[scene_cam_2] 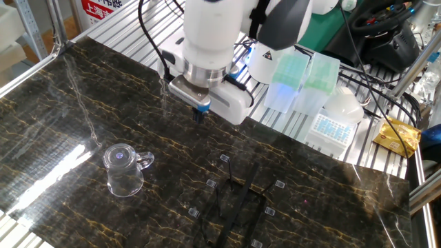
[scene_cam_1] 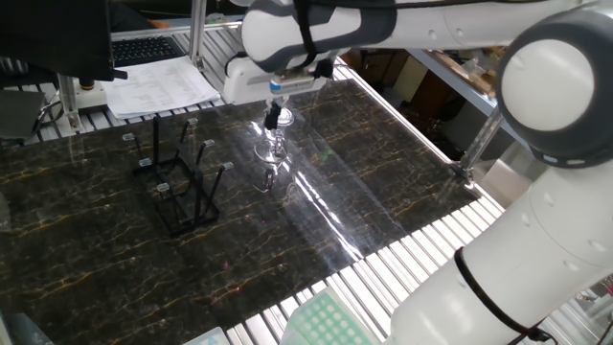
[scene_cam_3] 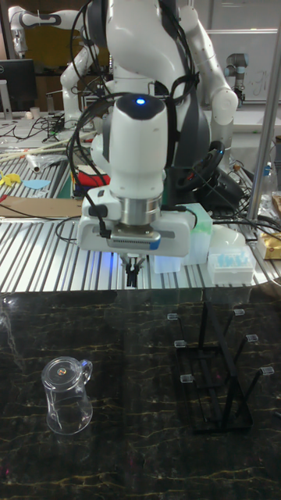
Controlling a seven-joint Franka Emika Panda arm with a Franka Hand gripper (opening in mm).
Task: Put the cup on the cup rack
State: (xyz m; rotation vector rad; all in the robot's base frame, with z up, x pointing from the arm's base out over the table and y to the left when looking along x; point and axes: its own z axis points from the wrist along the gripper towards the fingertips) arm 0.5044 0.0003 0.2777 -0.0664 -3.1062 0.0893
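Note:
The cup (scene_cam_2: pixel 124 169) is a clear glass mug standing upside down on the dark marble table, its handle pointing toward the cup rack; it also shows as the cup (scene_cam_3: pixel 66 394) and, faintly, the cup (scene_cam_1: pixel 271 158). The cup rack (scene_cam_2: pixel 238 207) is a black wire stand with pale-capped pegs, resting on the table apart from the cup, and shows again as the rack (scene_cam_3: pixel 222 373) and the rack (scene_cam_1: pixel 182 187). My gripper (scene_cam_2: pixel 198 115) hangs above the table behind the cup, toward the robot base, fingers together and holding nothing. The tall view shows my gripper (scene_cam_3: pixel 133 277) up and to the right of the cup.
Pipette-tip boxes (scene_cam_2: pixel 303 79) and a white lidded container (scene_cam_2: pixel 342 105) sit on the slatted surface behind the table. Papers (scene_cam_1: pixel 158 84) lie beyond the far edge. A metal post (scene_cam_1: pixel 479 144) stands at the table's corner.

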